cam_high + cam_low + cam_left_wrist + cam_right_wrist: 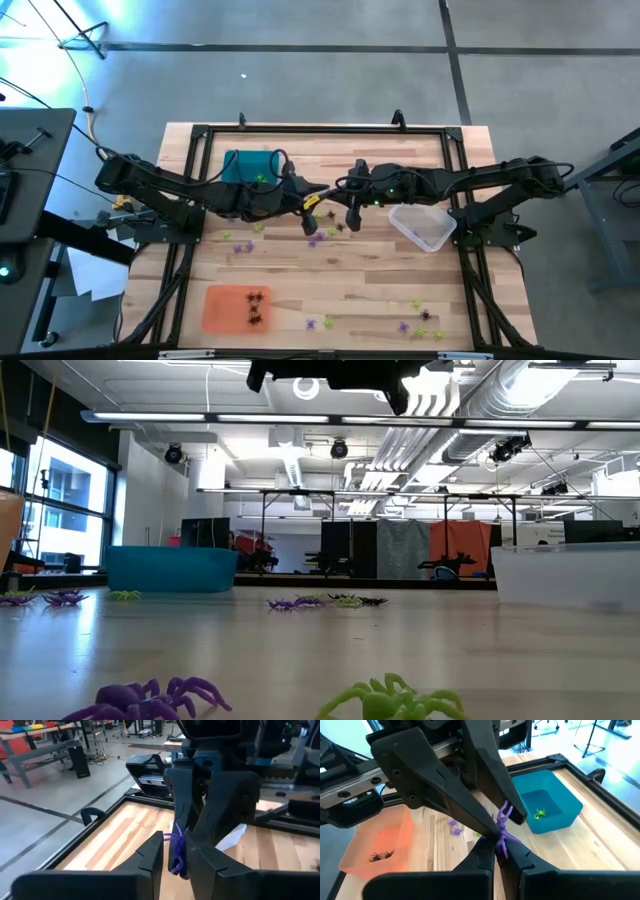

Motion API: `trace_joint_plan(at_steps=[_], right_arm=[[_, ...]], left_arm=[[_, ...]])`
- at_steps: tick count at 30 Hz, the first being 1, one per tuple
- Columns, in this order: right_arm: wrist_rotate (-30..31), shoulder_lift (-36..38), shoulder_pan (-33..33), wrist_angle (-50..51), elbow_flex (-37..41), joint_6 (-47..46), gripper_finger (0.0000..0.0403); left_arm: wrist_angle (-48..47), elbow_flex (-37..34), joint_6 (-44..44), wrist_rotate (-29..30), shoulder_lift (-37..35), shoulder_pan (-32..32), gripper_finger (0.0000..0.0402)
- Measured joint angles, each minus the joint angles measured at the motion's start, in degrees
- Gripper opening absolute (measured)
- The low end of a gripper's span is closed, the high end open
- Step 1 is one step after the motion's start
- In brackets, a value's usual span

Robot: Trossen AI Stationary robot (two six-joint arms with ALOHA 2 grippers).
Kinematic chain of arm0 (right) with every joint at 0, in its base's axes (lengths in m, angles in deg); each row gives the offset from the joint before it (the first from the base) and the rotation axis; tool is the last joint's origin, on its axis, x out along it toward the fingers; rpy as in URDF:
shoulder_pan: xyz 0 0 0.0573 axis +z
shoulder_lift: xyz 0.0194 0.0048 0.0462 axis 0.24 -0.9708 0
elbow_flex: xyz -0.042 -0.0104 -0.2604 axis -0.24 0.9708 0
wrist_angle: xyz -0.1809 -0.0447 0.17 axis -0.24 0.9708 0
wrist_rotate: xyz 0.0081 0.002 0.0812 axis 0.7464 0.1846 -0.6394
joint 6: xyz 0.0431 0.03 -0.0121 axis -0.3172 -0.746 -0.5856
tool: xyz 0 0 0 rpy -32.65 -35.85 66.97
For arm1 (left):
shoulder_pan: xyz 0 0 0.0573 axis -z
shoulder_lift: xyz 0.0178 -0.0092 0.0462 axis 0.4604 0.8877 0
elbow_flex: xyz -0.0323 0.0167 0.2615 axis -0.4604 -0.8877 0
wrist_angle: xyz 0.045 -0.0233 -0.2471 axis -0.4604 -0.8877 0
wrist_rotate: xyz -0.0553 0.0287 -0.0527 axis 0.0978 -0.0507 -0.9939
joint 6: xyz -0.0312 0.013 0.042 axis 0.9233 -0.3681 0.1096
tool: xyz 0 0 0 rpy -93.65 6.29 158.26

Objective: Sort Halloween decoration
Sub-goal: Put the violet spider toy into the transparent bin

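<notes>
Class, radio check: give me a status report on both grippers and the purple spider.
Right gripper shut on purple spider, mid-table above the wood. Left gripper meets it there, fingers part open around the same spider. Nothing in the way.

purple spider (pixel 504 827) partly hidden between claw fingers, far table spiders (pixel 420 316) too small to distinguish legs

No readable text, label, brand, number or sign is showing in any view. Nothing legible is appearing on the trays, the arms or the tabletop, and the room beyond is offering no lettering that can be made out.
</notes>
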Motion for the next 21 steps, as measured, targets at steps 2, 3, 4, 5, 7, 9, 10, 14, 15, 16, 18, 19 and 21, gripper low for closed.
trace_joint_plan(at_steps=[2,3,4,5,7,9,10,14,15,16,18,19,21], right_arm=[[0.2,0.8,0.0,2.1,-0.1,-0.9,0.0001],[0.6,1.5,0.0,3.6,-0.1,-1.7,0.0000],[1.1,2.2,-0.1,4.7,-0.1,-2.4,0.0000],[1.9,2.9,-0.1,6.3,-0.1,-2.7,0.0000],[3.9,4.3,-0.1,9.4,-0.1,-3.6,0.0000],[5.6,5.7,-0.2,12.8,-0.1,-3.9,0.0000],[6.4,6.4,-0.3,15.3,-0.1,-4.8,0.0000],[7.0,9.1,-0.9,30.3,-0.1,-11.8,0.0000],[7.0,9.7,-0.9,34.7,-0.1,-14.5,0.0000],[7.0,10.1,-0.9,39.5,-0.1,-17.1,0.0000],[6.0,10.7,-0.6,49.0,-0.1,-22.2,0.0000],[5.2,10.7,-0.2,53.8,-0.1,-24.7,0.0000],[4.8,10.6,0.9,63.4,-0.1,-29.7,0.0000]], left_arm=[[-0.5,0.0,-0.1,-0.6,-0.5,0.0,0.0073],[-0.6,0.0,-0.2,-0.9,-0.8,0.1,0.0073],[-0.5,0.0,-0.2,-0.9,-1.2,0.1,0.0074],[-0.6,0.0,-0.2,-0.9,-1.6,0.1,0.0074],[0.0,0.0,-0.4,-0.7,-1.8,0.1,0.0074],[-1.0,0.0,-1.1,-0.5,-1.9,0.1,0.0074],[-1.2,-0.1,-1.1,-0.4,-1.9,0.1,0.0074],[-5.3,0.0,0.0,0.0,-2.1,0.1,0.0074],[-6.8,0.0,0.8,0.2,-2.1,0.1,0.0074],[-8.1,0.0,1.5,0.5,-2.1,0.1,0.0074],[-10.6,0.0,2.9,0.6,-2.1,0.0,0.0074],[-11.9,0.0,3.7,0.7,-2.1,0.0,0.0074],[-13.3,0.0,4.8,1.0,-2.1,0.0,0.0074]])
